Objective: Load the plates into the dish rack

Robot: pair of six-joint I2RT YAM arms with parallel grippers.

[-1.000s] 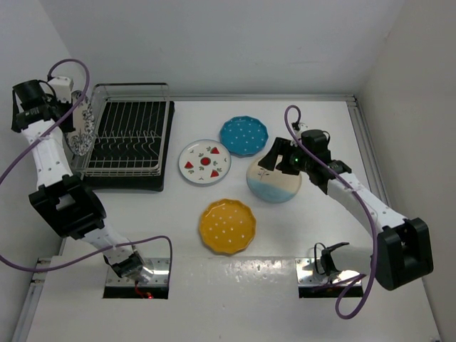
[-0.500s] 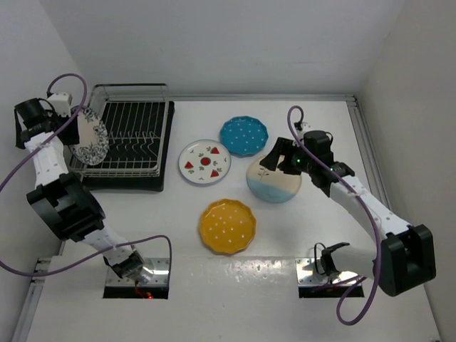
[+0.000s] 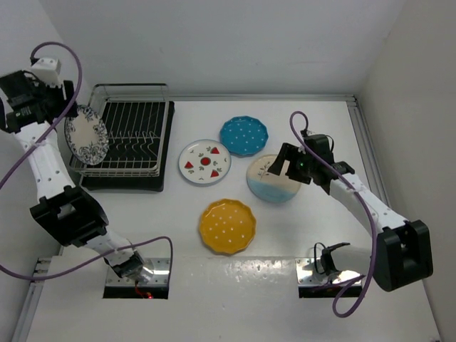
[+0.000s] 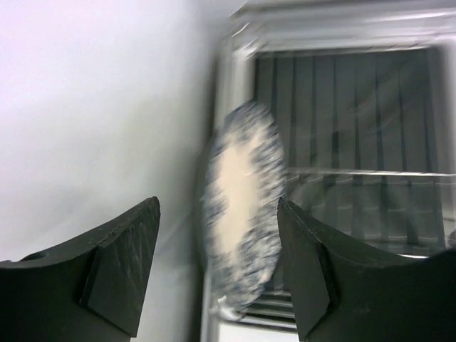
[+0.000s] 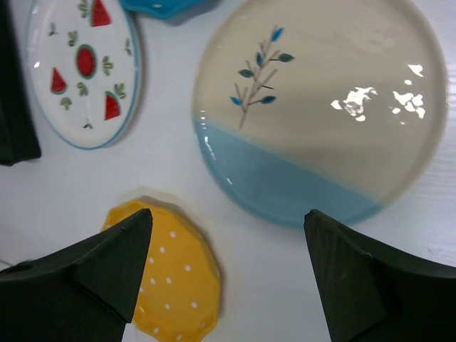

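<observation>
The blue floral plate [image 3: 86, 135] [image 4: 244, 203] stands on edge at the left end of the dish rack [image 3: 135, 139] [image 4: 356, 107]; it is blurred in the left wrist view. My left gripper [image 3: 51, 107] [image 4: 217, 206] hangs open above and left of it, touching nothing. On the table lie the strawberry plate [image 3: 204, 162] [image 5: 82, 68], teal plate [image 3: 244, 135], yellow plate [image 3: 227, 226] [image 5: 174, 278] and cream-and-blue sprig plate [image 3: 273, 179] [image 5: 320, 107]. My right gripper [image 3: 278, 165] [image 5: 228, 214] is open over the sprig plate's near edge, empty.
The rack sits on a black tray [image 3: 128, 184] at the table's back left, close to the left wall. White walls close in the back and both sides. Purple cables loop off both arms.
My left gripper opened and drew back up and to the left, leaving the floral plate standing in the rack. The right gripper opened a little wider and shifted slightly right.
</observation>
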